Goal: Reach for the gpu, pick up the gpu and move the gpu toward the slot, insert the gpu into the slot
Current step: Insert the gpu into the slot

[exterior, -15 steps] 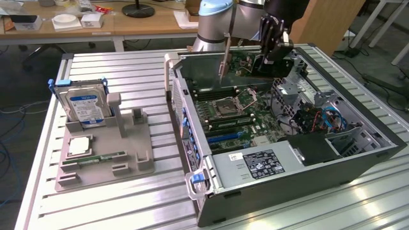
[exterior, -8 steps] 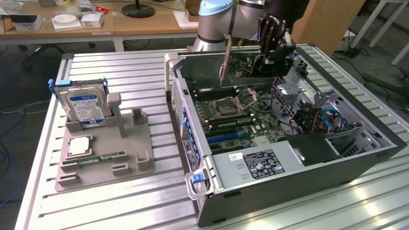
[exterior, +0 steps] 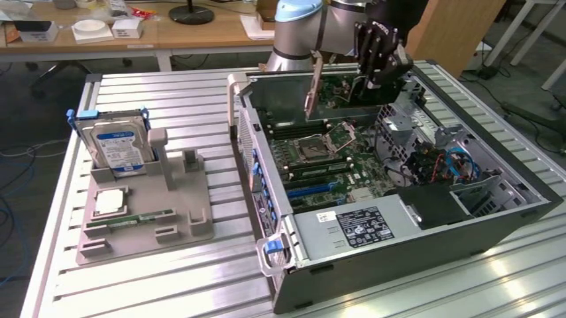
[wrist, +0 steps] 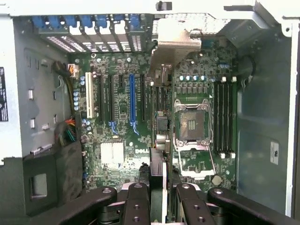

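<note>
- Exterior view: the gripper [exterior: 380, 79] is clenched on the gpu [exterior: 339, 89], holding it upright above the open computer case [exterior: 495, 218], likely so it can drop straight in.
- Wrist view: the blue slot [wrist: 131, 101] lies just aside of the card's line.

We count one gpu [exterior: 338, 89], one blue slot [wrist: 132, 101], one hard drive [exterior: 119, 142], one memory stick [exterior: 142, 217], one processor socket [wrist: 192, 124] and one open computer case [exterior: 398, 265].

A ribbed metal table [exterior: 177, 99] carries two things. A grey holder [exterior: 190, 228] sits at the exterior view's left. An open computer case [exterior: 398, 258] lies near it, rightward.
</note>
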Controlling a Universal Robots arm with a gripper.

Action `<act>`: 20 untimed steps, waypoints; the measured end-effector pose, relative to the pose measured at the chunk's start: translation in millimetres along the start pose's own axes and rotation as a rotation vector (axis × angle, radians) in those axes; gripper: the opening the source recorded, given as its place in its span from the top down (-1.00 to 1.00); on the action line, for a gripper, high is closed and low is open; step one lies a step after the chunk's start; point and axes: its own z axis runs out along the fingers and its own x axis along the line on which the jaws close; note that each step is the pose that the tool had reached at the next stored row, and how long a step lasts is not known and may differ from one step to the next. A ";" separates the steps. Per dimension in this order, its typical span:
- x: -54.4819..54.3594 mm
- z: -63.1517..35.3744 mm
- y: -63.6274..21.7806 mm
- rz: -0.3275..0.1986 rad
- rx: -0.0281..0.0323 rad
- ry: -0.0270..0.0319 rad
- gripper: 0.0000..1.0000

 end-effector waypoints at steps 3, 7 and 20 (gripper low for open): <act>0.0 0.0 0.0 -0.036 -0.0004 -0.0001 0.47; 0.0 0.0 0.0 -0.082 -0.0009 -0.0003 0.47; 0.1 0.1 0.0 -0.163 -0.0017 -0.0007 0.47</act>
